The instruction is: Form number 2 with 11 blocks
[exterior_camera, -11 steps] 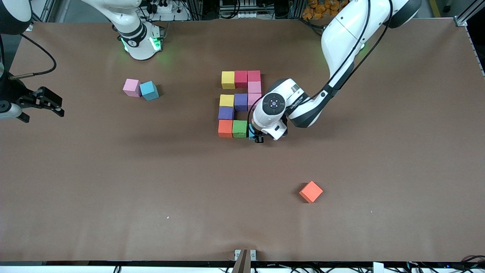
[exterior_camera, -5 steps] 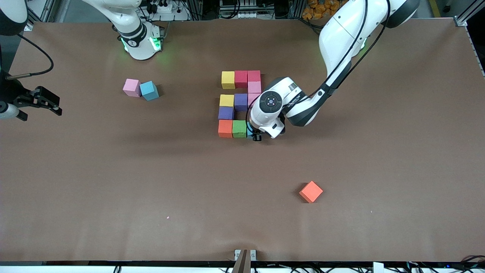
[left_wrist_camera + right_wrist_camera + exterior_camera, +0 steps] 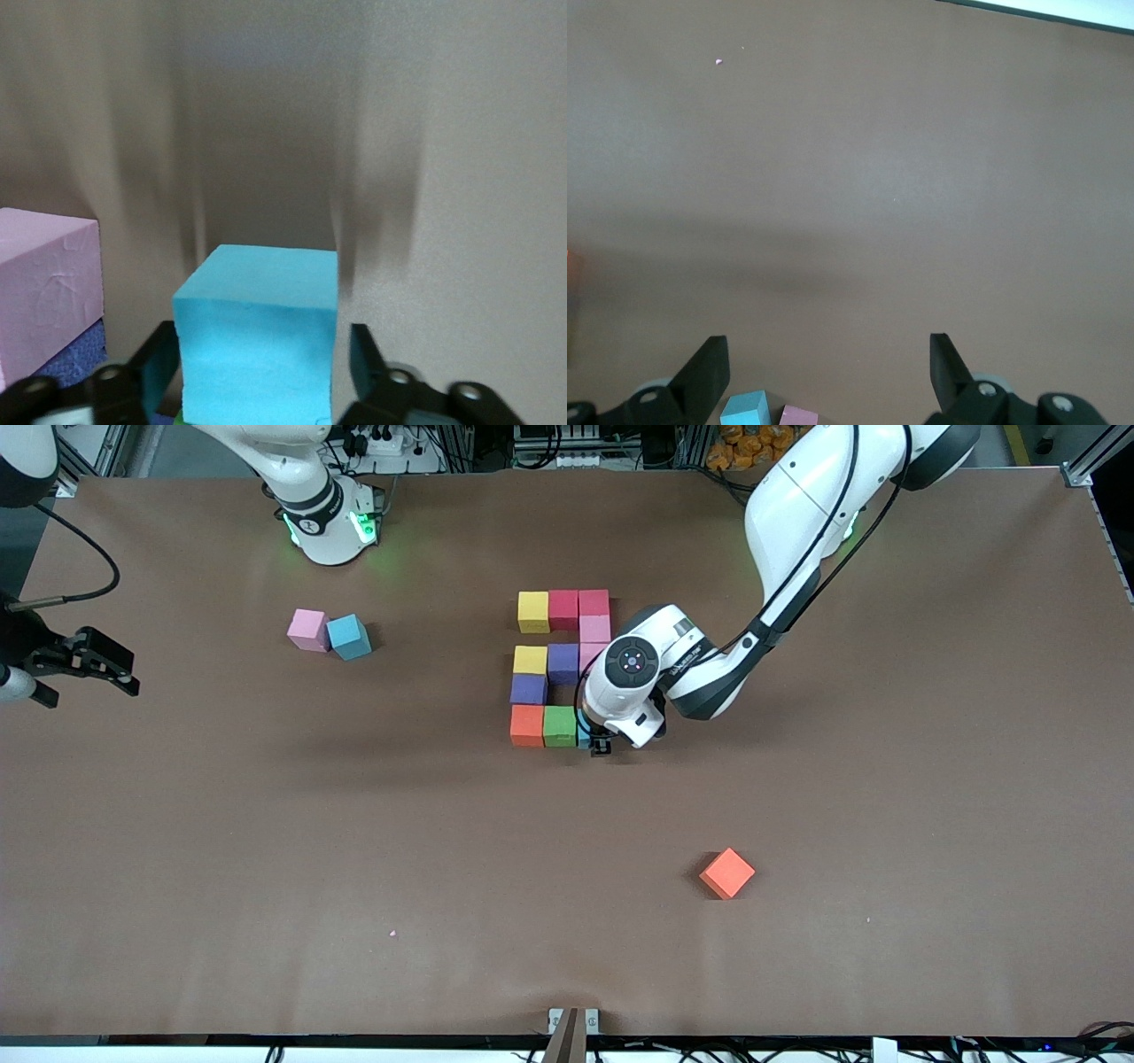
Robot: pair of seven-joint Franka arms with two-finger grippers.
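The left gripper (image 3: 601, 742) has just let go: a moment ago its fingers (image 3: 158, 363) were pinched on the light blue cube (image 3: 257, 332), and now they stand apart on either side of it, with a sliver of gap showing in the left wrist view. The cube sits on the table (image 3: 266, 824) beside the green cube (image 3: 560, 725), at the end of the row nearest the front camera (the foot of the number 2 (image 3: 562, 666)). In the front view the wrist hides most of it, so only a blue edge shows. If it sits flush, that row is full and the digit looks complete; three spare cubes lie well apart from it.

The right gripper (image 3: 97, 664) waits at the right arm's end of the table, its fingers spread wide and empty.
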